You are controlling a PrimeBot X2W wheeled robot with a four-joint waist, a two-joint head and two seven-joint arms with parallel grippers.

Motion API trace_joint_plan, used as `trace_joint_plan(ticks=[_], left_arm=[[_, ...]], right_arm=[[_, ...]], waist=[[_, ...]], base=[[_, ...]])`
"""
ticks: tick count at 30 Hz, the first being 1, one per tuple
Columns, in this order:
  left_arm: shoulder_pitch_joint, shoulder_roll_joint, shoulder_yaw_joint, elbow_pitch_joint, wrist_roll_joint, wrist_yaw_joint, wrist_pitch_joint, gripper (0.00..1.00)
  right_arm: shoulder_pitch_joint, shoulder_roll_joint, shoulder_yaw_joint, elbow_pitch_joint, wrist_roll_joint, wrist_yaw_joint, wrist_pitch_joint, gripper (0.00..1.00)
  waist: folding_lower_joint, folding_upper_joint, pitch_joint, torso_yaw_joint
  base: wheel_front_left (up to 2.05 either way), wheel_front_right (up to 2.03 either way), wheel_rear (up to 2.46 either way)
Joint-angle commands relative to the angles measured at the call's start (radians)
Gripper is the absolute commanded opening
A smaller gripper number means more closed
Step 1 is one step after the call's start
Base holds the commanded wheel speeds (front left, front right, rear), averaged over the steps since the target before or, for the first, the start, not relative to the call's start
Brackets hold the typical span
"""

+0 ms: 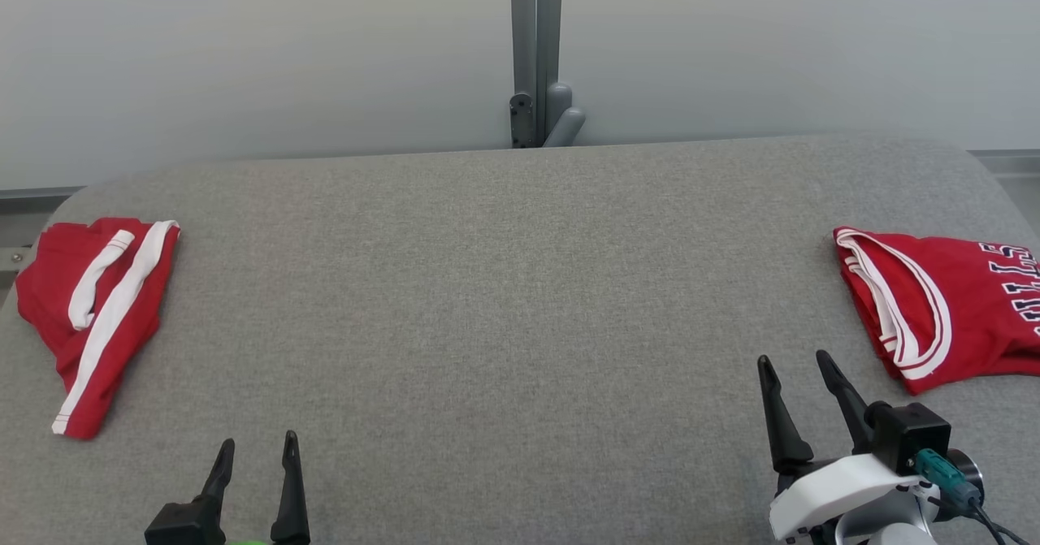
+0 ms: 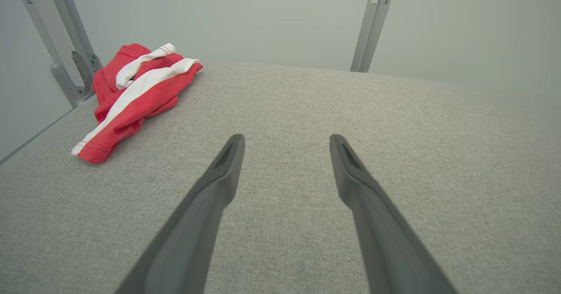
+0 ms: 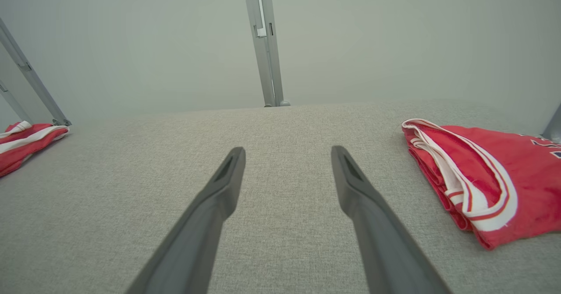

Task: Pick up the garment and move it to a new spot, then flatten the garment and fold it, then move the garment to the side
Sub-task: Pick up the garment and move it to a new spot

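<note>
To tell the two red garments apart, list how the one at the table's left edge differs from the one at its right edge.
The left garment carries plain straight white stripes; the right garment has dark lettering and curved white-and-red trim. The left garment lies loosely bunched, the right garment folded in flatter layers. Both are red and rest on the grey table.

We are looking at what seems a robot testing lab: a broad table (image 1: 520, 285) padded in grey cloth stands before bare pale partition panels (image 1: 244, 58), which are framed by grey metal posts (image 1: 536, 41) with brackets.
</note>
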Motion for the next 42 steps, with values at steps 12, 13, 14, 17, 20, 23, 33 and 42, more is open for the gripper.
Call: trace_joint_plan(ticks=[12,13,14,17,20,23,33,42], left_arm=[[-0.01,0.002,-0.001,0.007,-0.012,-0.001,0.0,1.0],[-0.015,0.002,-0.002,0.009,-0.009,0.002,0.0,1.0],[-0.02,0.002,0.001,0.011,-0.008,0.006,0.0,1.0],[-0.03,0.003,0.013,0.014,-0.004,0.016,0.0,1.0],[-0.035,0.003,0.032,0.014,-0.012,0.019,0.0,1.0],[-0.031,0.003,0.051,0.014,-0.014,0.02,0.0,1.0],[0.0,0.002,0.153,-0.013,-0.045,0.058,0.0,1.0],[0.04,0.002,0.163,-0.058,-0.106,0.097,0.0,1.0]], right_arm=[[0.021,-0.002,0.017,-0.007,-0.004,-0.001,-0.001,1.0],[0.019,-0.002,0.016,-0.008,-0.008,-0.001,-0.001,1.0],[0.017,-0.002,0.021,-0.009,-0.008,-0.001,-0.001,1.0],[0.011,-0.001,0.032,-0.013,-0.006,-0.001,-0.001,1.0],[0.005,-0.002,0.037,-0.017,0.003,-0.001,-0.001,1.0],[0.0,-0.002,0.051,-0.015,0.008,-0.001,-0.001,1.0],[-0.068,-0.005,0.136,0.016,-0.013,-0.001,-0.001,1.0],[-0.138,-0.041,0.222,0.058,0.014,-0.001,-0.001,1.0]], waist=[[0.0001,0.0,0.019,0.063],[0.0001,0.0,0.023,0.082],[0.0001,0.0,0.028,0.104],[0.0001,0.0,0.043,0.18],[0.0001,0.0,0.059,0.269],[0.0001,0.0,0.067,0.323],[0.0001,0.0,0.135,0.511],[0.0001,0.0,0.167,0.529]], base=[[0.0,0.0,0.0],[0.0,0.0,0.0],[0.0,0.0,0.0],[0.0,0.0,0.0],[0.0,0.0,0.0],[0.0,0.0,0.0],[0.0,0.0,0.0],[0.0,0.0,0.0]])
